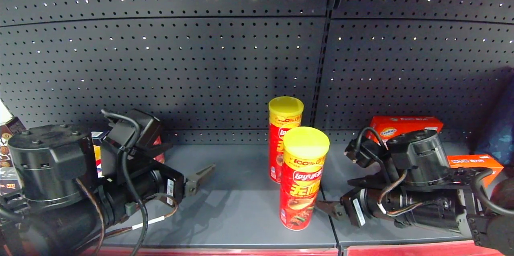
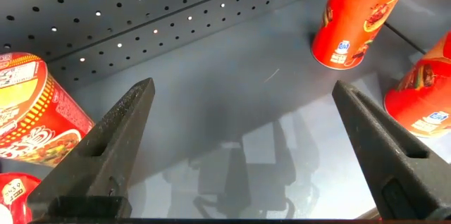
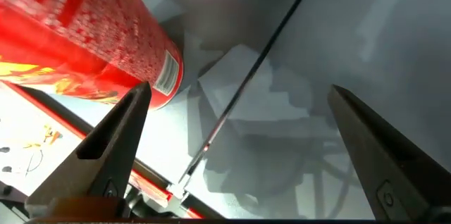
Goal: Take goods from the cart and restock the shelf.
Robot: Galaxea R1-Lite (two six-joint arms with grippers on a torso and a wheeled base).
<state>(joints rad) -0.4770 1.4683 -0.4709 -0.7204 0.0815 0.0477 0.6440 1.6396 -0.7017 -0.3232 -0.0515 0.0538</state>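
Left gripper [image 2: 243, 83] and right gripper [image 3: 239, 90] both gape empty; I'd back the right straight off the near chip can [image 1: 304, 175].

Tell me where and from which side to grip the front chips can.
Probably around the mid-height of the front chips can, coming from the robot's right with the right tool. It stands upright and round, and the rear can stands behind it.

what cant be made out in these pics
Head view: rear chip can, lower part hidden by the front chip can.
Head view: orange box, lower part behind the right arm.
Head view: packages at the shelf's left end, mostly behind the left arm and cut by the edge; kind unclear.
Left wrist view: noodle cup, cut off by the picture's edge.
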